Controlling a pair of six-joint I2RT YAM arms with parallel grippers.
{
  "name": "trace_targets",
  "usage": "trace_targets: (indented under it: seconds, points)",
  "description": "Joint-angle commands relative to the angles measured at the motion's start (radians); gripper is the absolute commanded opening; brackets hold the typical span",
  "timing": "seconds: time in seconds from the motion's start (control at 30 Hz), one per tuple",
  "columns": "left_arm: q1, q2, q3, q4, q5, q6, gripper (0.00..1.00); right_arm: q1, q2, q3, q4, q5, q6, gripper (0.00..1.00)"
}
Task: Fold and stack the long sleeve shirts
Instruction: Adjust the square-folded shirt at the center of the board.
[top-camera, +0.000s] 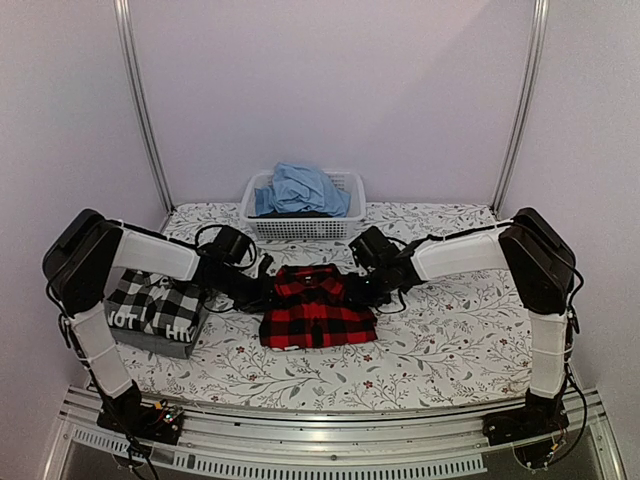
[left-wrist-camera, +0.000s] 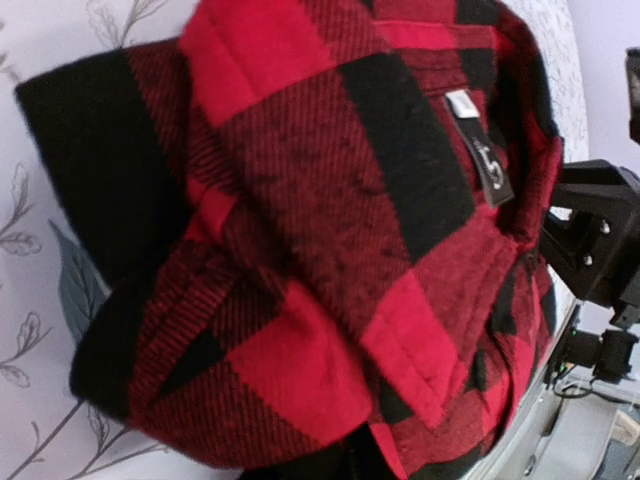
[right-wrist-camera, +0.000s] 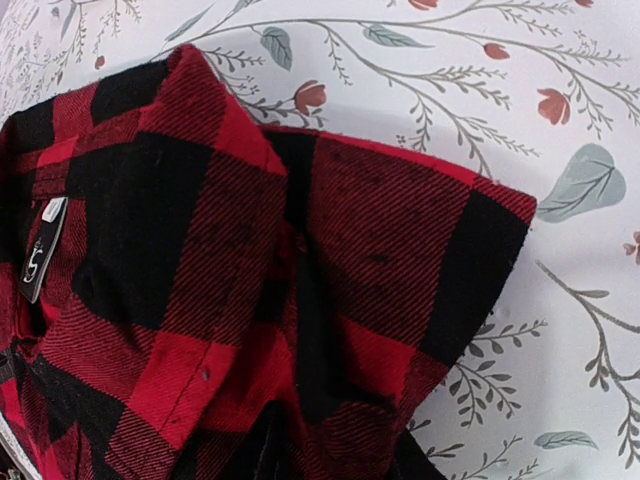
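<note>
Behind, white basket (top-camera: 300, 229) holds blue cloth (top-camera: 300, 189); left gripper (top-camera: 267, 289), right gripper (top-camera: 362, 286) at red flannel (top-camera: 316, 316), grip unclear.

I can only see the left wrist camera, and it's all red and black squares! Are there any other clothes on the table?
Observer: Yes! A black-and-white check shirt lies folded on the left side of the flowery tablecloth.
Operator: Is my red shirt touching it?
Observer: No. The red-and-black shirt lies in the middle, with bare tablecloth between them.
Operator: What's behind it?
Observer: A white basket at the far edge, with blue cloth inside.
</note>
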Motion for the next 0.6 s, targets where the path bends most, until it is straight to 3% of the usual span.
trace_targets:
  seconds: [0.0,0.17,0.37,0.43,0.5,0.57]
  points:
    - [-0.015,-0.013,0.081,-0.040,0.008,0.009,0.01,0.013,0.002,0.064,-0.065,-0.001,-0.007,0.20]
    - [-0.015,-0.096,0.168,-0.213,-0.011,0.065,0.00,0.023,-0.059,0.111,-0.127,0.030,-0.029,0.01]
    - [-0.035,-0.123,0.203,-0.369,0.002,0.102,0.01,0.013,-0.131,0.069,-0.167,0.029,-0.033,0.00]
    - [-0.050,-0.105,0.199,-0.390,0.000,0.107,0.18,-0.006,-0.161,0.009,-0.165,0.021,-0.030,0.00]
    - [-0.055,-0.097,0.177,-0.385,-0.021,0.103,0.46,-0.032,-0.191,-0.073,-0.148,0.035,-0.027,0.00]
    - [-0.053,-0.105,0.159,-0.361,-0.045,0.094,0.60,-0.069,-0.215,-0.160,-0.118,0.032,-0.021,0.08]
